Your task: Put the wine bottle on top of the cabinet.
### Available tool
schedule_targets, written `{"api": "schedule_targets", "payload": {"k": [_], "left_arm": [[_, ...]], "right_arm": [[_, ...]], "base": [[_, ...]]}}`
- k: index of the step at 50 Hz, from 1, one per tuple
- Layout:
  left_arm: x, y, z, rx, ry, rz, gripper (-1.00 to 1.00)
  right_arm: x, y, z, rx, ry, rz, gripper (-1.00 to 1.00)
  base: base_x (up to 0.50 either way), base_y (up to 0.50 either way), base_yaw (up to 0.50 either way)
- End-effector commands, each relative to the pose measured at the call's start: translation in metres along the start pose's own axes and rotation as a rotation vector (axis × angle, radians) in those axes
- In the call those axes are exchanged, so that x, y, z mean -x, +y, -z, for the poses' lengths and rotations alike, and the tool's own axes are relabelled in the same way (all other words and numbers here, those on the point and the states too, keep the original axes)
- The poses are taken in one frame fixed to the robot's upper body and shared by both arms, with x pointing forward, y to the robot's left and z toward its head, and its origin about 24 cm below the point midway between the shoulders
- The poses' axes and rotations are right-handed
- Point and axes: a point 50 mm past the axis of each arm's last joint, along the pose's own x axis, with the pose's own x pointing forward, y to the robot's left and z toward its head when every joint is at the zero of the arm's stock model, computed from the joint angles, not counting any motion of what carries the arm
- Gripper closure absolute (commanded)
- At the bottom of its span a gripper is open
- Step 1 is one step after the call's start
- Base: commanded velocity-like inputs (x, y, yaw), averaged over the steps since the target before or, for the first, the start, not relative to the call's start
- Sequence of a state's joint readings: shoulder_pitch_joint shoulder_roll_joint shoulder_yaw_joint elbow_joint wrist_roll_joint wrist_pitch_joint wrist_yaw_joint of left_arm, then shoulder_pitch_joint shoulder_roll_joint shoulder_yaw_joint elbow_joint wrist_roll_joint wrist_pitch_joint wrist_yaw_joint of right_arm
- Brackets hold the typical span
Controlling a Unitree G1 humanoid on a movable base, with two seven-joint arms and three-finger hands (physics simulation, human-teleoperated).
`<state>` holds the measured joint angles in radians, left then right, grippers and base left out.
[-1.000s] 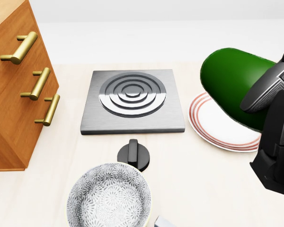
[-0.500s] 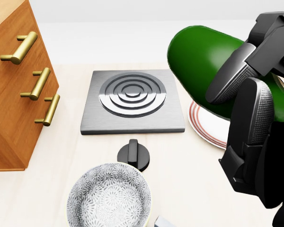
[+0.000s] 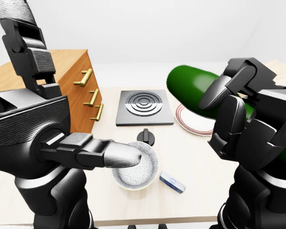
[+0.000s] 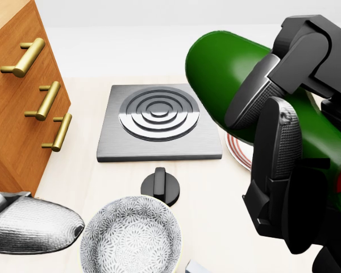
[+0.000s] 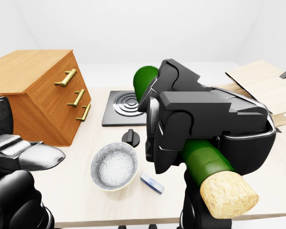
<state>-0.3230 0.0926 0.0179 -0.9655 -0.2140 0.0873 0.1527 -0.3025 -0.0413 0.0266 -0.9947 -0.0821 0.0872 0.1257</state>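
Note:
The green wine bottle (image 4: 224, 71) lies nearly level in my right hand (image 4: 273, 148), round base pointing away over the stove plate, cork end (image 5: 229, 195) toward the camera. The fingers (image 4: 278, 165) wrap round its body and hold it above the table. The wooden cabinet (image 4: 14, 119) with three brass handles stands at the left; its flat top (image 5: 28, 64) shows in the right-eye view. My left hand (image 3: 86, 152) is open and empty, raised low on the left beside the cabinet, one finger (image 4: 37, 227) showing in the head view.
A grey stove plate (image 4: 159, 122) with a black knob (image 4: 160, 185) lies mid-table. A patterned bowl (image 4: 131, 239) sits below it. A red-rimmed plate (image 4: 241, 151) is partly hidden under the bottle. A small blue-white box (image 3: 172, 182) lies by the bowl. Wooden boards (image 5: 262, 81) lie at the right.
My right hand has carried the bottle up and to the left, over the plate toward the stove plate. My left hand's fingertip has come into the head view at bottom left.

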Motion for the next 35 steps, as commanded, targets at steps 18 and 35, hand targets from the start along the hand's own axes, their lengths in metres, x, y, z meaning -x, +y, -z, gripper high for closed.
{"api": "schedule_targets", "payload": {"k": [18,35], "left_arm": [[0.02,-0.041,0.042,-0.264,0.192,0.187,-1.0],[0.015,-0.062,0.047,-0.292,0.177,0.233,-1.0]], "right_arm": [[0.003,0.0,0.005,-0.024,0.033,0.087,1.0],[0.005,-0.001,0.008,-0.036,0.06,0.093,1.0]], "base": [[0.0,0.0,0.0],[0.0,0.0,0.0]]}}
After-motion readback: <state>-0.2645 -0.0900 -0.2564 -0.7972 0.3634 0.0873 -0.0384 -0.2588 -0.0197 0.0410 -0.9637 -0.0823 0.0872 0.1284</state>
